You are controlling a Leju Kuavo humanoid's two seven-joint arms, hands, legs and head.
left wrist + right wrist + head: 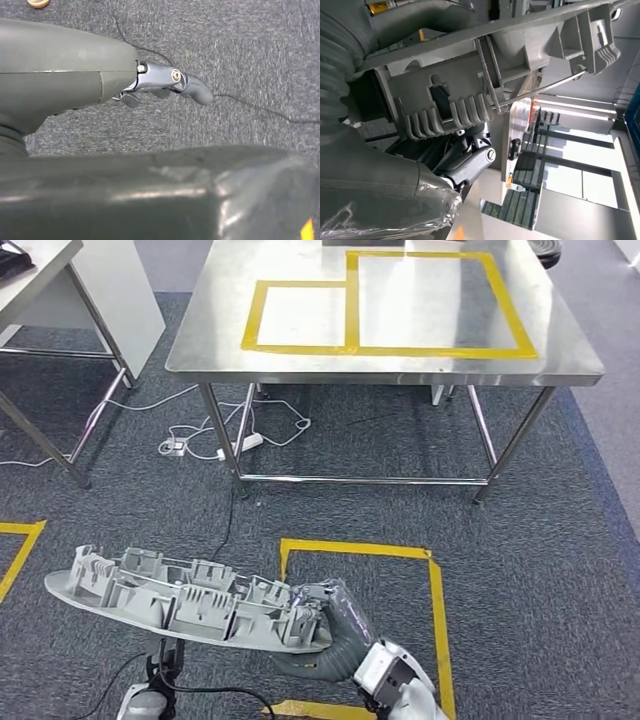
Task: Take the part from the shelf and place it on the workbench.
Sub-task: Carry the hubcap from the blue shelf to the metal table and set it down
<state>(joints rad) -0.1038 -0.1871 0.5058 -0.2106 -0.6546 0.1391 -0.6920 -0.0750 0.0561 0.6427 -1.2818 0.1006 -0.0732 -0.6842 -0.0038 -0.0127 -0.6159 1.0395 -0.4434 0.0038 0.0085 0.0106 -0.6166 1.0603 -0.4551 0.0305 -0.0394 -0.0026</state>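
The robot stands on grey carpet facing a stainless steel workbench (226,330), still well short of it. Across the front of its body it carries a long grey moulded plastic part (181,605), ribbed and pocketed on its upper face, lying roughly level and reaching from the robot's right side far out to its left.

The right hand (332,625) has hold of the part at the right end. From the head view, the ribbed grey cover and fingers are wrapped around that end. The right wrist view shows the same grip from close behind: the part (478,95) lies against the hand (467,160), with the dark fingers (471,167) closed up under its ribbed edge.

The left hand (170,82) hangs low over the carpet. Its fingers are drawn in together rather than spread, and nothing is in them. In the head view, part of the left arm (155,680) shows below the part, seemingly not touching it.

On the workbench top, yellow tape (352,300) marks 2 adjoining rectangles, a smaller one on the left and a larger one on the right. More yellow tape (438,630) outlines a square on the floor just ahead of the robot. White cables and a power strip (245,443) lie under the bench, and another table (45,270) stands off to the left.
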